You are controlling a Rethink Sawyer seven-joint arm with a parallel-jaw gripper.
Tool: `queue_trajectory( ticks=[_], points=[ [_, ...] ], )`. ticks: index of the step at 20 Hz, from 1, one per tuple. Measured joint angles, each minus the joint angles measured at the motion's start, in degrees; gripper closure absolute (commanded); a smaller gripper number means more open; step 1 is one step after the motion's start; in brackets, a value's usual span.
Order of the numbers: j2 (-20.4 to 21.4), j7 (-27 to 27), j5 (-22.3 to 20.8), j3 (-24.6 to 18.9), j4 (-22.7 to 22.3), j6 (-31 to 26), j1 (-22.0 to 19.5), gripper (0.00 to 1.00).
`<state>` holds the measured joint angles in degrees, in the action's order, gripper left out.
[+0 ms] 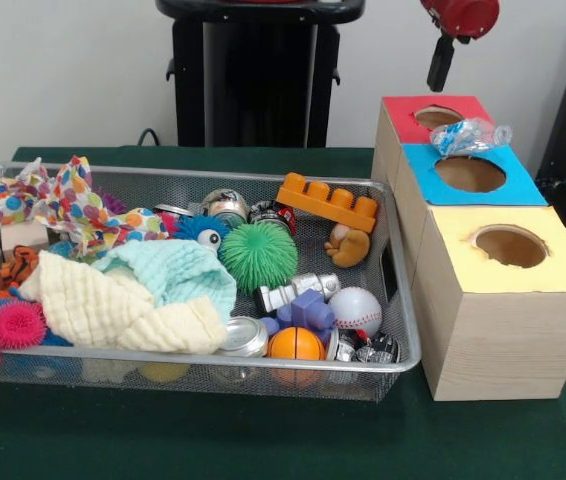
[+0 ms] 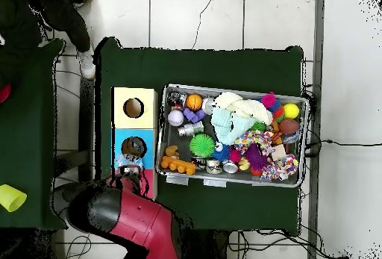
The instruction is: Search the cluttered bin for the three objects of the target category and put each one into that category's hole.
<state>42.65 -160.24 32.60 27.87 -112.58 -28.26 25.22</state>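
A wire-mesh bin [image 1: 408, 330] holds mixed clutter: cloths, a green spiky ball [image 1: 259, 256], a baseball [image 1: 356, 310], an orange ball [image 1: 296, 343], several metal cans such as one at the front [image 1: 245, 337], and an orange block [image 1: 328, 202]. To its right stand three wooden boxes with round holes, topped red [image 1: 403, 112], blue [image 1: 423, 170] and yellow [image 1: 453, 250]. A crumpled clear plastic bottle [image 1: 468, 135] lies across the red and blue tops. My gripper [image 1: 441, 62] hangs above the red box, apart from the bottle. In the overhead view the arm [image 2: 127, 215] covers the red box.
The bin [image 2: 170, 95] lies beside the yellow box [image 2: 119, 99] and the blue box [image 2: 119, 138] on a green table. A person in dark clothes [image 2: 45, 17] stands at the overhead view's top left. A yellow cup [image 2: 11, 196] sits on a neighbouring table.
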Motion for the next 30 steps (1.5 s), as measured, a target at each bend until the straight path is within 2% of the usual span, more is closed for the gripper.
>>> queue_trajectory(
  ticks=[11,30],
  points=[
    [-1.82,0.0,0.04,-4.55,-2.08,5.74,-2.56,1.0],
    [-5.12,0.0,0.21,-5.83,-2.04,5.86,-1.34,1.0]
  ],
)
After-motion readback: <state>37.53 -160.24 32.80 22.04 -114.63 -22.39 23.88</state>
